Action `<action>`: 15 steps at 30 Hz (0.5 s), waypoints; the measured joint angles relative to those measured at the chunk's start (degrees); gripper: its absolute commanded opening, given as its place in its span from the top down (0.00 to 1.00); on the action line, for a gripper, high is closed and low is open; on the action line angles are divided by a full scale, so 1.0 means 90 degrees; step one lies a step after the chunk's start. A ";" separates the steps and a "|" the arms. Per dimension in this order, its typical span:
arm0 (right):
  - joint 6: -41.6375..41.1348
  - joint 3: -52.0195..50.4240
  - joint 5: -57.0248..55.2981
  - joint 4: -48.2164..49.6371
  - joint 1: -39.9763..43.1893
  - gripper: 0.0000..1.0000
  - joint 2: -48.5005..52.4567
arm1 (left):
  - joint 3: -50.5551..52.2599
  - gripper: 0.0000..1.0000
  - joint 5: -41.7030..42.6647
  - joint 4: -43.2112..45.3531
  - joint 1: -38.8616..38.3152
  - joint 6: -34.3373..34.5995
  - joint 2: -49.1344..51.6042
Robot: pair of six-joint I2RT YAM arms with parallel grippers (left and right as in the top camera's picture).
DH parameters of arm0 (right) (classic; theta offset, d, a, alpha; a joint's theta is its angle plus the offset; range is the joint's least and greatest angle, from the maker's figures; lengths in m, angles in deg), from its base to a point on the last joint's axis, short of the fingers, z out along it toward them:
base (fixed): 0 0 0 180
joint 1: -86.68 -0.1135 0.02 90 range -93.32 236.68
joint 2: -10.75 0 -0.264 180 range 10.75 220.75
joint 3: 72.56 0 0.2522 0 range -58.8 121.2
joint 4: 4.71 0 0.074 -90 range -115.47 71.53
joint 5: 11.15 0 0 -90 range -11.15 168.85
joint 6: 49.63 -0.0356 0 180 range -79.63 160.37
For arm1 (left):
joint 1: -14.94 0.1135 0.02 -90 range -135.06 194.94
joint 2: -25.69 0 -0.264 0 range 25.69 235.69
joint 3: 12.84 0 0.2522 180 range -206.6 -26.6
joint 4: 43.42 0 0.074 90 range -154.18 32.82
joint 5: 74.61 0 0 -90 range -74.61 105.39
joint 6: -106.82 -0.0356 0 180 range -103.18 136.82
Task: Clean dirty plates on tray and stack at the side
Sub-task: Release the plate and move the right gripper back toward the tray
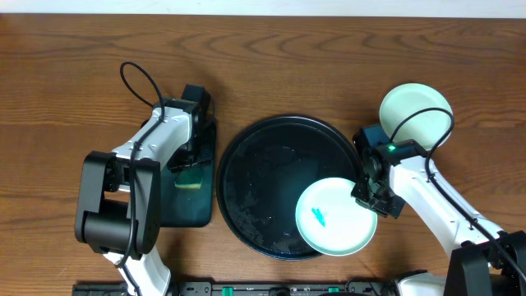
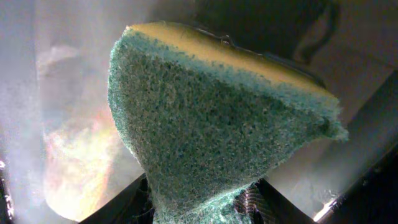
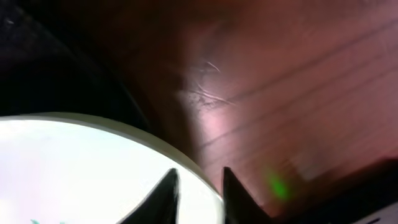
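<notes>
Black tray (image 1: 263, 177): round and glossy, in the middle of the bench (image 1: 74, 49), its floor flecked with wet marks.
White plate (image 1: 337, 222): at 4 o'clock on the black tray, with its outer edge reaching past the tray's rim.
Teal smear (image 1: 318, 217): a small mark a little to 9 o'clock of the white plate's centre.
Pale plate (image 1: 415, 111): one mint-tinted plate off the tray, on the bare bench at 2 o'clock from it.
Right pincer (image 3: 200, 190): at the white plate's 2 o'clock edge. In the right wrist view its fingers (image 3: 163, 198) straddle the rim, one over the plate and one outside it. They are not yet clenched on the rim.
Left pincer (image 1: 190, 171): clenched on the sponge, over the green tray.
Sponge (image 2: 211, 130): a yellow body with a green scouring face. It is pinched narrow at the end where the jaws hold it.
Green tray (image 1: 193, 210): dark and rectangular, just beside the black tray at 9 o'clock.
</notes>
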 measured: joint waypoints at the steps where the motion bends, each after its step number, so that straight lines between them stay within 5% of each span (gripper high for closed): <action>1: 0.0010 0.0000 -0.0010 -0.0002 0.0000 0.67 0.0000 | 0.0000 0.51 0.0000 0.0000 0.0000 0.0000 0.0000; 10: 0.0095 -0.0410 0.0017 0.0352 -0.0039 0.79 0.0000 | 0.0000 0.51 0.0000 0.0002 0.0000 0.0000 0.0002; 13: 0.0129 -0.0554 0.0029 0.0420 -0.0039 0.98 0.0000 | 0.0000 0.51 0.0002 0.0007 0.0000 0.0000 0.0002; 15: 0.0126 -0.0585 -0.0002 0.0372 -0.0039 0.99 0.0000 | 0.0000 0.52 0.0000 0.0019 0.0000 0.0002 0.0002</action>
